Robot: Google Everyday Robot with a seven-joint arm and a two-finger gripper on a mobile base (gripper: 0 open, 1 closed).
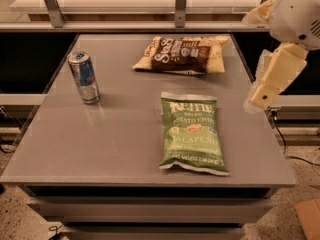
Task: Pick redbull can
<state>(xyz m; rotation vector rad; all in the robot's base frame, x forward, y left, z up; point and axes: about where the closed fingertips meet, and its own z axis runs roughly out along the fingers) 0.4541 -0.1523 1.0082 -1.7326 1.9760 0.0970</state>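
Slim blue-and-silver metal redbull can [84, 77] stands upright, left on the grey bench [115, 139], far across from the cream end effector [260, 96] hanging beyond the right edge; grip state: open

redbull can [84, 77] left on table [115, 144], chip bag [192, 134] centre (second bag [182, 55] behind it), jaws beyond right edge
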